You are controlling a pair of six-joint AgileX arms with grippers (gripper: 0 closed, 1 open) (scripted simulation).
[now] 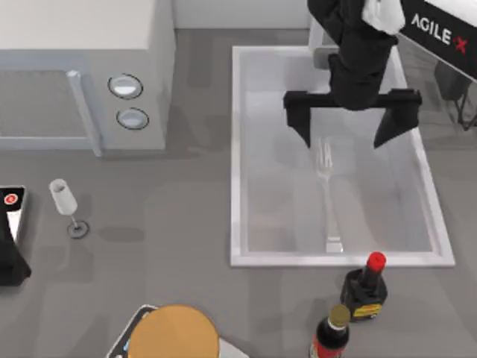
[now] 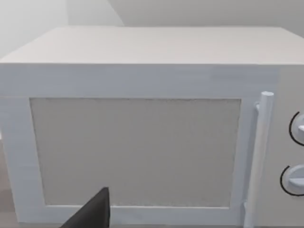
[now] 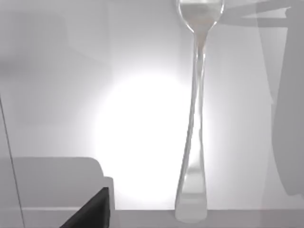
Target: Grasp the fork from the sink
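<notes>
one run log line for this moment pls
right gripper: open, over sink, above fork tines | fork: flat in basin, ungrasped | left gripper: parked by microwave

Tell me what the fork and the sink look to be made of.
Fork: likely polished metal, pale silvery, with bright reflections along its handle in the right wrist view. Sink: white-grey and smooth with a soft sheen, perhaps enamel or brushed steel; the look leaves it open.

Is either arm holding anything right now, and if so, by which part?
Nothing is held. The right tool hangs open above the sink, fingers spread over the tine end of the fork, which lies on the basin floor.
</notes>
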